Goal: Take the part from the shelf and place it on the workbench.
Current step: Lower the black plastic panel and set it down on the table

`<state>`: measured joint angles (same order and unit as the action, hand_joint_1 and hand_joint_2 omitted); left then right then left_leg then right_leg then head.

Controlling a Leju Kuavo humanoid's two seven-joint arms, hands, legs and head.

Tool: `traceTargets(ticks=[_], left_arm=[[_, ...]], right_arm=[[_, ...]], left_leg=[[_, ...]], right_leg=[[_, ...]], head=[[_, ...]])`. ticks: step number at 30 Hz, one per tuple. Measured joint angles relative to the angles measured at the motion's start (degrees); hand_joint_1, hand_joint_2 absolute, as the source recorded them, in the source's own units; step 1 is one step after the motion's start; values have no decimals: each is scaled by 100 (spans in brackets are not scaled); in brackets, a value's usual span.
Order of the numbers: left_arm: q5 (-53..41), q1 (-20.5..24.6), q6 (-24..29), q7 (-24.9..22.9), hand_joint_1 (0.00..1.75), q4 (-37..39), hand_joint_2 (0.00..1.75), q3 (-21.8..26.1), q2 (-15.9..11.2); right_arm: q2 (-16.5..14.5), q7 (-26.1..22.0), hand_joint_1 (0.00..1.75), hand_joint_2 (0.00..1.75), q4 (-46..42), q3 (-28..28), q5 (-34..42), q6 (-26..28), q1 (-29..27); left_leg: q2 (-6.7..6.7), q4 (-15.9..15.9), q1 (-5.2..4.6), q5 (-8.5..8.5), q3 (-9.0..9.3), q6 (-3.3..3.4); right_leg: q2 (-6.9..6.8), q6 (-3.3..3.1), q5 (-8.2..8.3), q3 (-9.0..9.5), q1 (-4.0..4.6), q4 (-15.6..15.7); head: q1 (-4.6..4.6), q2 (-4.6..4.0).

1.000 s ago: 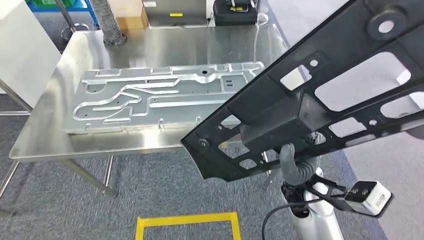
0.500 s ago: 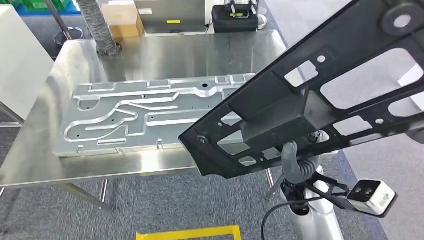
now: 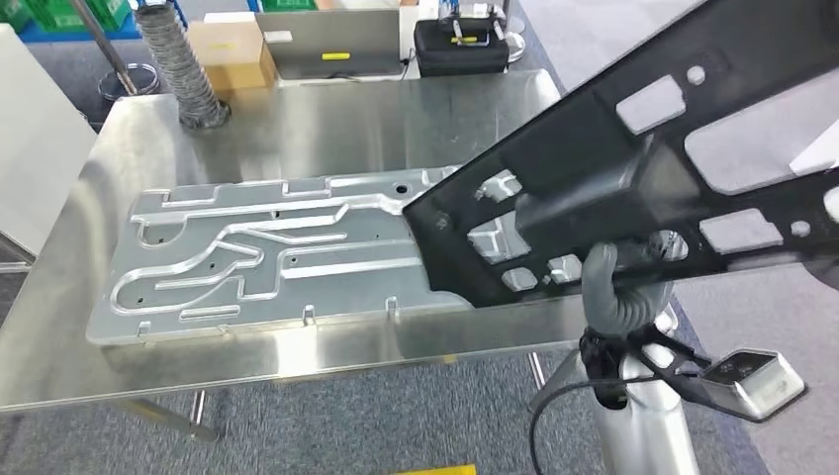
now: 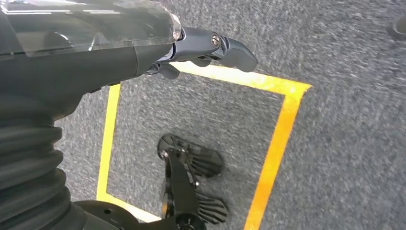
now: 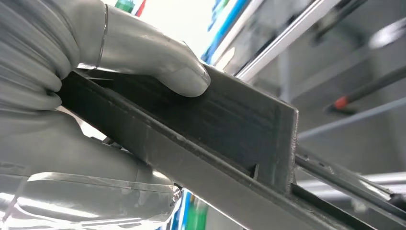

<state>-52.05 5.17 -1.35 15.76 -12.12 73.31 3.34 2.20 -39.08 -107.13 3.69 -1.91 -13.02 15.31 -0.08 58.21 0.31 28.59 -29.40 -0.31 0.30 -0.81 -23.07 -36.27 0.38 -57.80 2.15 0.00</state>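
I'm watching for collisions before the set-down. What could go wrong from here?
The black part, gripped by the right hand alone, hangs tilted with its lower end over the silver plate on the workbench; lowered as is, that end may strike or scrape the plate. Held off-centre, the long part could also twist in the grip.

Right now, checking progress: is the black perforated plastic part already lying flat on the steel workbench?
No: the black perforated part hangs tilted above the steel workbench, gripped from below by the right hand.

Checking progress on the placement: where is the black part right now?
In the head view the black part hangs at the right, gripped by the right hand, its lower end over the silver plate on the workbench.
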Motion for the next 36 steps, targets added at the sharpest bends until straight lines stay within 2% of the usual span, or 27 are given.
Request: traceTargets(ticks=[2,3,5,6,7,8,10,11,12,15,17,18,20,21,22,23,25,26,27,28,30,32,33,34,36], left_arm=[[-23,18,-31,34,0,0,175,-1,-8],[-30,30,-42,48,0,1,175,-2,-11],[-54,37,-56,63,0,1,175,-5,-12],[-66,33,-64,69,0,1,175,-6,-16],[-80,28,-74,75,0,1,175,-7,-21],[-90,25,-85,79,0,1,175,-8,-27],[-108,25,-101,86,0,0,175,-11,-39],[-120,26,-105,91,0,-1,175,-14,-44],[-134,23,-109,95,0,0,175,-16,-46],[-190,18,-116,103,0,1,175,-36,-49],[-230,51,-117,102,0,0,175,-50,-48],[-243,72,-117,100,0,0,175,-54,-48],[-258,95,-120,93,0,0,175,-56,-50],[-263,98,-122,89,0,0,175,-57,-50],[-268,98,-125,84,0,0,175,-58,-50],[-281,96,-131,80,0,1,175,-62,-50],[-313,95,-146,72,0,1,175,-79,-49],[-336,101,-152,69,0,1,175,-92,-49],[-354,110,-155,66,0,1,175,-107,-49],[-373,120,-157,59,0,1,175,-126,-49],[-415,137,-158,40,0,1,175,-168,-50],[-451,152,-162,15,0,1,175,-201,-53],[-462,158,-167,2,0,1,175,-211,-54],[-472,163,-173,-13,0,1,175,-221,-56],[-488,170,-189,-36,0,1,175,-242,-57]], right_arm=[[167,104,175,175,541,-68,-465,465,425],[239,200,175,175,881,-78,-789,736,664],[352,465,175,175,1582,-32,-1529,1285,1127],[396,614,175,175,1928,36,-1917,1538,1335],[437,754,175,175,2237,127,-2271,1749,1518],[472,866,175,175,2499,233,-2543,1909,1674],[518,1005,175,175,2887,425,-2858,2079,1913],[534,1098,175,175,3033,507,-3023,2141,2018],[543,1248,175,175,3168,597,-3293,2210,2124],[554,1890,175,175,3596,1013,-4654,2368,2469],[535,2205,175,175,3893,1372,-5528,2377,2670],[496,2313,175,175,4046,1540,-5833,2373,2765],[376,2450,175,175,4390,1830,-6177,2353,2966],[310,2485,175,175,4574,1966,-6294,2312,3071],[256,2504,175,175,4750,2097,-6407,2246,3174],[199,2510,175,175,4941,2236,-6529,2148,3282],[56,2515,175,175,5370,2509,-6753,1939,3522],[-37,2510,175,175,5610,2645,-6837,1859,3650],[-130,2502,175,175,5849,2760,-6895,1804,3761],[-219,2488,175,175,6089,2863,-6938,1769,3853],[-370,2464,175,175,6549,3036,-7011,1723,3971],[-484,2475,175,175,6965,3188,-7076,1687,4037],[-532,2491,175,175,7145,3254,-7098,1666,4064],[-573,2511,175,175,7302,3313,-7112,1640,4084],[-624,2557,175,175,7588,3417,-7129,1584,4101]], left_leg=[[1,262,8,161,-85,-47],[-2,547,19,318,-232,-67],[-3,1268,32,619,-652,-109],[-2,1504,36,670,-823,-121],[-2,1546,37,608,-906,-129],[-1,1362,36,426,-883,-129],[-2,620,32,-68,-648,-96],[-1,281,20,-204,-545,-63],[-2,78,8,-291,-485,-21],[7,-37,-1,-351,-460,83],[23,-89,28,-386,-430,138],[28,-113,43,-400,-415,160],[26,-117,46,-401,-409,171],[24,-116,47,-394,-404,169],[18,-114,48,-384,-393,164],[10,-112,50,-371,-374,154],[-7,-110,51,-336,-324,116],[-10,-102,40,-317,-312,89],[-9,-98,32,-304,-312,61],[-5,-96,25,-294,-319,33],[-4,-103,26,-277,-321,-30],[-6,43,39,-161,-367,-82],[-7,281,45,-25,-470,-101],[-7,647,51,153,-638,-114],[-7,1443,54,443,-1046,-133]], right_leg=[[16,-47,-2,69,-31,45],[20,-63,-5,87,-36,58],[33,-84,-18,92,-31,58],[42,-86,-23,94,-27,55],[50,-83,-30,100,-25,52],[57,-75,-41,111,-24,46],[58,-47,-72,139,-20,29],[53,-29,-82,137,-14,16],[50,-9,-88,122,-8,5],[58,64,-95,78,-6,-8],[53,126,-220,8,-11,-175],[44,156,-366,-107,-21,-429],[19,200,-705,-477,-61,-1201],[9,213,-789,-644,-81,-1519],[1,220,-769,-727,-96,-1655],[-7,216,-637,-693,-108,-1550],[-17,174,-208,-361,-112,-799],[-22,145,-60,-184,-98,-411],[-24,120,11,-71,-82,-154],[-23,100,9,-24,-65,-37],[-19,58,-17,-1,-52,5],[-28,-8,-17,45,-66,56],[-34,-38,-15,69,-74,79],[-36,-62,-19,81,-70,85],[-30,-82,-31,93,-52,82]], head=[[0,0],[0,0],[1,0],[1,0],[1,0],[1,0],[1,0],[1,0],[1,0],[1,0],[0,0],[0,0],[0,0],[0,0],[0,0],[0,0],[-1,0],[-1,0],[0,0],[1,0],[1,0],[1,0],[1,0],[1,-1],[1,-1]])
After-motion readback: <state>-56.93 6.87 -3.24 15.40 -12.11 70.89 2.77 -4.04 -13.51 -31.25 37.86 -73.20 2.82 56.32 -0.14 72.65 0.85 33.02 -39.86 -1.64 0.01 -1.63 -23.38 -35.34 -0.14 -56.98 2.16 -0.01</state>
